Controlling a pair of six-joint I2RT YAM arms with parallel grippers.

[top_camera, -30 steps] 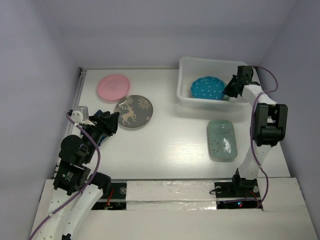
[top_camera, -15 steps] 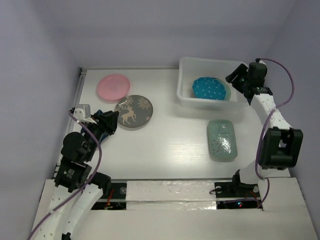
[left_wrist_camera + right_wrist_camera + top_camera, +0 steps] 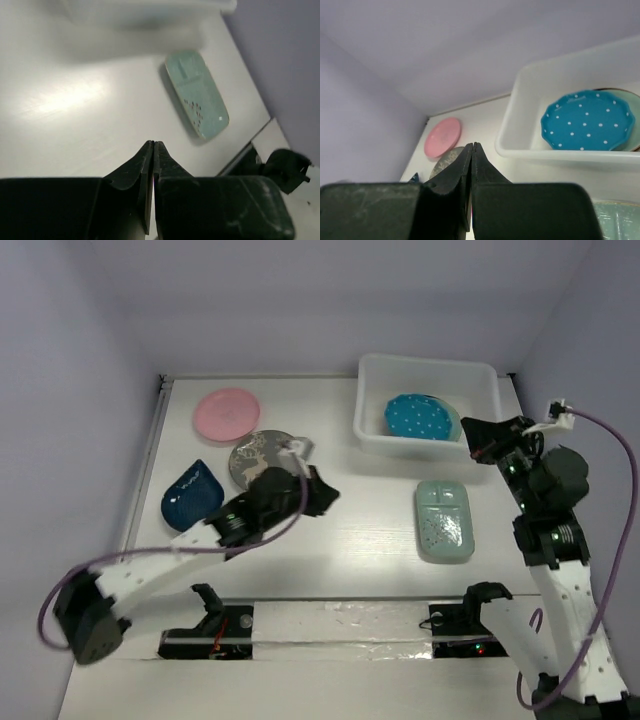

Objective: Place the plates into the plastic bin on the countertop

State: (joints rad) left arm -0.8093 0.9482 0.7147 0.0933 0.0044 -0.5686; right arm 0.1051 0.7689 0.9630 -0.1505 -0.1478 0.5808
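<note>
With my left tool [image 3: 153, 147] and right tool [image 3: 472, 147] both shut and empty, I open the left one wide, hook the green rectangular plate rim right of mid-surface, and carry it level to the bin [image 3: 368, 405] in the far right corner.

Blue dotted plate [image 3: 421, 416] in bin [image 3: 428, 362]; pink plate [image 3: 227, 413], deer plate [image 3: 251, 452], teal plate [image 3: 190, 497], green rectangular plate [image 3: 444, 520] on countertop [image 3: 360, 535]

Plain lilac back wall [image 3: 300, 300], w/ matching left wall [image 3: 60, 440] & right wall [image 3: 600, 320] boxing the scene in. Near edge: white front ledge [image 3: 590, 630], middle covered w/ crinkled shiny tape [image 3: 340, 622]. Small red light [image 3: 480, 648] just below it, right side.
</note>
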